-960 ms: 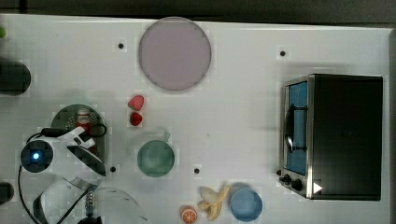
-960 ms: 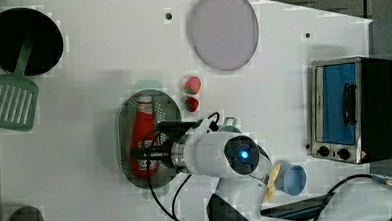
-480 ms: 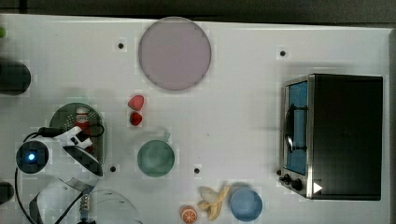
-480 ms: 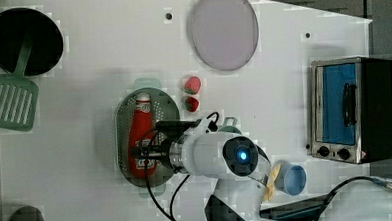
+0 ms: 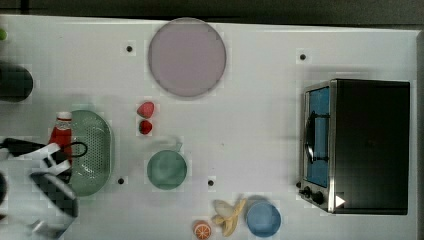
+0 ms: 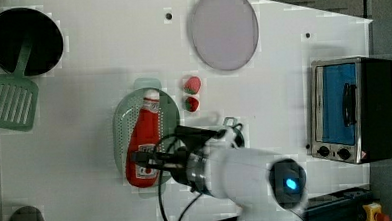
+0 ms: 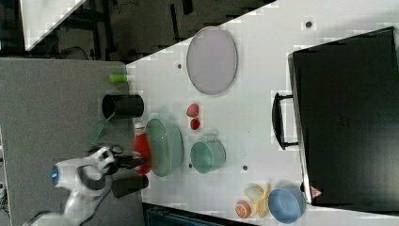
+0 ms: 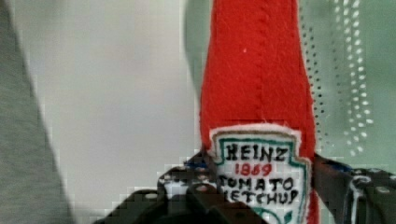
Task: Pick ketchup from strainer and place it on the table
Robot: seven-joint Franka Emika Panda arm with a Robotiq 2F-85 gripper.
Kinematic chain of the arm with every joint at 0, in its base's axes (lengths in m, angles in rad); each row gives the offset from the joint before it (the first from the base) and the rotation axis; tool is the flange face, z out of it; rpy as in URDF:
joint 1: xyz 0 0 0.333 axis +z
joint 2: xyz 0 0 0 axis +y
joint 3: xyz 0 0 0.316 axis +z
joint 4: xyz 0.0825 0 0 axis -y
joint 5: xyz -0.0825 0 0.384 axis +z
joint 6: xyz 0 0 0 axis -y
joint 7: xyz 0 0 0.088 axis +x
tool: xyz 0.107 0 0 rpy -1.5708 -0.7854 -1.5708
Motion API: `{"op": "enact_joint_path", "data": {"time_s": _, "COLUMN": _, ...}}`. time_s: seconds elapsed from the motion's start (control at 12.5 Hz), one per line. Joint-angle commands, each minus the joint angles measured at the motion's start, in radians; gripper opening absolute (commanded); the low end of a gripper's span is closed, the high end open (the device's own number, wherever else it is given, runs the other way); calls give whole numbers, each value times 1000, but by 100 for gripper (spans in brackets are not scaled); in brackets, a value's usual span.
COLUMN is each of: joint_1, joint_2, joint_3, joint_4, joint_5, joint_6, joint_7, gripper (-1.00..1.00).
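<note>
Your gripper (image 8: 261, 186) is clamped on the ketchup (image 8: 257, 84) at its labelled lower body, one finger on either side of the white label. You can see in the right view that the bottle (image 7: 141, 147) hangs beside the strainer (image 7: 165, 146), over the table (image 7: 263, 117).
</note>
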Motion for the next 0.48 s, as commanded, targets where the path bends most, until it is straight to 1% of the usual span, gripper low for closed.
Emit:
{"op": "enact_joint_path", "data": {"time_s": 0.08, "joint_1": -77, "joint_2": -103, "joint_3": 29, "joint_4": 84, "joint_5": 98, "joint_6": -139, "joint_7": -25, "gripper": 21}}
{"op": "enact_joint_path", "data": {"time_s": 0.32, "joint_1": -139, "joint_2": -166, "joint_3": 15, "joint_4": 172, "joint_5": 216, "joint_6": -353, "joint_7": -217, "gripper": 21}}
{"op": "enact_joint_path", "data": {"time_s": 0.48, "joint_1": -187, "joint_2": -185, "joint_3": -22, "joint_4": 233, "joint_5": 230, "joint_6": -444, "joint_7": -298, "gripper": 21}}
